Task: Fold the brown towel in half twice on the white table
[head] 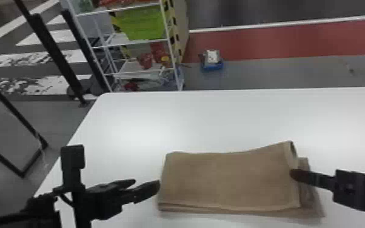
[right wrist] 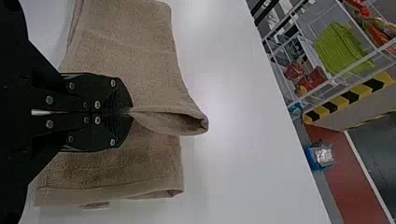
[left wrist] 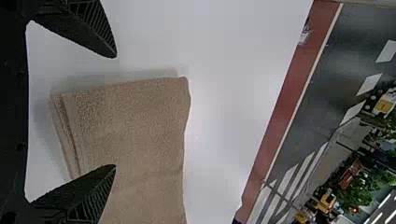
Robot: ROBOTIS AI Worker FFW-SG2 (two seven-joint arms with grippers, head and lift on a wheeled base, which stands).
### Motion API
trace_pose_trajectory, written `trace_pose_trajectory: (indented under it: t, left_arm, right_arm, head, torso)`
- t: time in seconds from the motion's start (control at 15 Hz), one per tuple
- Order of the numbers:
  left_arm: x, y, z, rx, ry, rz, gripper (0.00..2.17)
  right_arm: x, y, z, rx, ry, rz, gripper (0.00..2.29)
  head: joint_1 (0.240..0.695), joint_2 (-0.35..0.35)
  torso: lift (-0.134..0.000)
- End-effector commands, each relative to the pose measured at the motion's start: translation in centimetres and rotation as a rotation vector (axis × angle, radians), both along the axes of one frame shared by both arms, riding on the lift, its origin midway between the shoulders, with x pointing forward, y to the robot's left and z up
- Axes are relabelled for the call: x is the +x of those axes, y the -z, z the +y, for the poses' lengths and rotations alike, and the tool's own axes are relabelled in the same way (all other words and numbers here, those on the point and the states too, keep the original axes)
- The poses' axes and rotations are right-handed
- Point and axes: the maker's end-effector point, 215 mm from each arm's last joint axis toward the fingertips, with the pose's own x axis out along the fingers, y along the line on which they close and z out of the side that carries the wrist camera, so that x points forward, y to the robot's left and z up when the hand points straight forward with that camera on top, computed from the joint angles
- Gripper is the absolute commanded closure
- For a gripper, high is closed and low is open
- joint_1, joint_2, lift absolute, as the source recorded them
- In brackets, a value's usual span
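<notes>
White table (head: 136, 121) below, the right wrist view reveals the right gripper (head: 293, 174) clamping the towel (head: 227, 179); the left wrist view, the left gripper (head: 147, 182) spread open. One towel, two grippers.

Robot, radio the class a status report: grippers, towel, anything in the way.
Right gripper shut on brown towel, one edge raised. Left gripper open at left end, possibly in the way. Towel layered on white table, right end uneven.
</notes>
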Motion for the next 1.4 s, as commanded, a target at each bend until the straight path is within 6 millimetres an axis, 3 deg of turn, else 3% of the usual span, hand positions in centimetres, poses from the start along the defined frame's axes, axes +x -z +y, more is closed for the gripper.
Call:
trace_pose_trajectory:
  t: [0.0, 0.13, 0.47, 0.73, 0.87, 1.07, 1.33]
  left_arm:
    - [0.3, 0.1, -0.6, -0.001, 0.008, 0.000, 0.04]
    - [0.3, 0.4, -0.7, -0.004, 0.009, 0.006, 0.04]
    - [0.3, -0.2, -0.4, -0.020, 0.006, -0.007, 0.04]
    - [0.8, -3.5, -0.4, -0.074, 0.005, -0.081, 0.04]
    - [0.7, -3.6, -0.6, -0.077, 0.005, -0.073, 0.04]
    - [0.6, -3.0, -0.4, -0.068, -0.002, -0.053, 0.04]
    - [0.6, -2.2, 0.0, -0.064, -0.012, -0.035, 0.04]
  right_arm:
    - [-0.7, 1.6, -1.6, -0.024, 0.010, 0.038, 1.29]
    - [-0.4, 2.6, -2.4, -0.035, 0.020, 0.059, 1.29]
    - [-0.3, 1.7, -2.3, -0.023, 0.016, 0.040, 1.29]
    - [-0.6, 0.9, -1.8, -0.008, 0.006, 0.026, 1.29]
    - [-1.0, -0.4, -1.9, 0.019, 0.006, 0.000, 1.29]
    - [-1.1, -2.2, -3.9, 0.030, 0.047, -0.039, 1.29]
    - [-1.1, -0.4, -6.1, 0.013, 0.080, 0.001, 1.29]
  head:
    - [0.695, 0.217]
    - [0.695, 0.199]
    - [0.695, 0.164]
    - [0.695, 0.172]
    - [0.695, 0.175]
    - [0.695, 0.171]
    - [0.695, 0.139]
  torso:
    - [-0.124]
    - [-0.124]
    - [-0.124]
    - [-0.124]
    - [-0.124]
    - [-0.124]
    - [-0.124]
